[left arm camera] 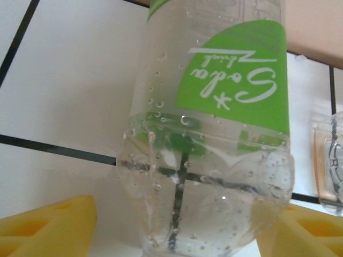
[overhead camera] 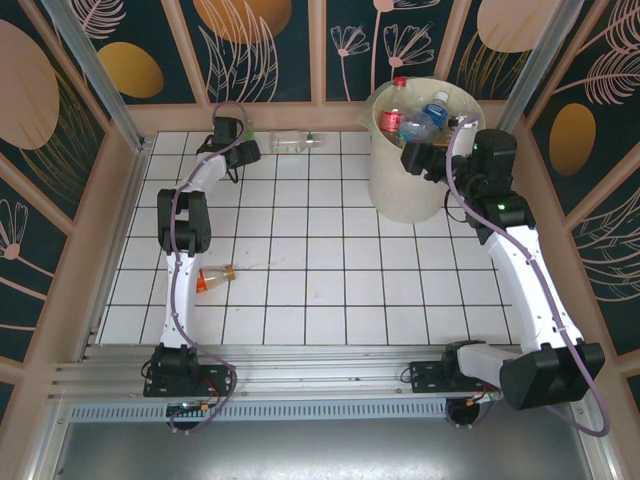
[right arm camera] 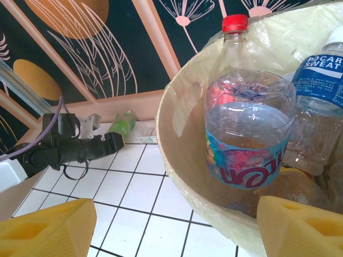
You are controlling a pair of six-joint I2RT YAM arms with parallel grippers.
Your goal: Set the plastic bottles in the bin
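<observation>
My left claw [left arm camera: 179,214] reaches to the far left of the tabletop [overhead camera: 330,260], by the back wall. It straddles the neck end of the green-label bottle [left arm camera: 214,134] lying there. The 2 pads are apart: the left pad [left arm camera: 53,225] stands clear of the plastic, and the right one seems to touch it, though the edge is too blurred to be sure. So this claw is open around the bottle, not clamped on it.

My right claw [right arm camera: 177,214] hangs at the near rim of the bin [overhead camera: 395,190], spread wide and holding nothing. The bin stands at the far right of the tabletop. Inside it, the red-cap bottle [right arm camera: 249,134] stands upright by the left wall, and the blue-label bottle [right arm camera: 321,101] is just beside it.

The orange-label bottle [overhead camera: 215,278] lies on its side on the tiles beside my left arm [overhead camera: 180,230], well apart from the bin.
</observation>
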